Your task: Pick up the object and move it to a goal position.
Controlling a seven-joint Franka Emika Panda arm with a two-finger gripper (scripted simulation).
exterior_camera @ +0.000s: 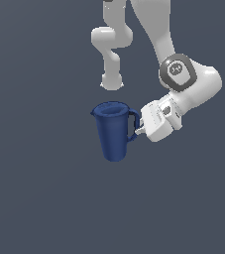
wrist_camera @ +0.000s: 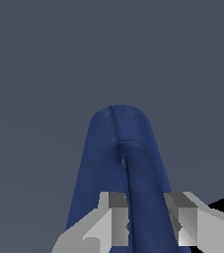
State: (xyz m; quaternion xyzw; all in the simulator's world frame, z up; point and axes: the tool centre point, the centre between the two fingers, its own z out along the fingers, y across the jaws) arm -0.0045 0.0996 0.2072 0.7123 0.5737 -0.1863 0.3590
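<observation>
My jaws [wrist_camera: 145, 225] are closed on the pitcher's [exterior_camera: 114, 131] handle [exterior_camera: 133, 125]; grasp made, next I carry it goalward.

We see a dark blue, matte plastic cylindrical pitcher [exterior_camera: 113, 131] [wrist_camera: 118, 163], uniformly coloured with no pattern, its loop handle [exterior_camera: 133, 125] the same blue. The white, smooth-shelled robot arm [exterior_camera: 193, 84] carries a grey round disc [exterior_camera: 177, 70] at its wrist joint. The pale grey and white gripper [exterior_camera: 140, 130] [wrist_camera: 145, 225] shows darker grey inner faces. The plain slate-grey background [exterior_camera: 34, 198] is unpatterned.
</observation>
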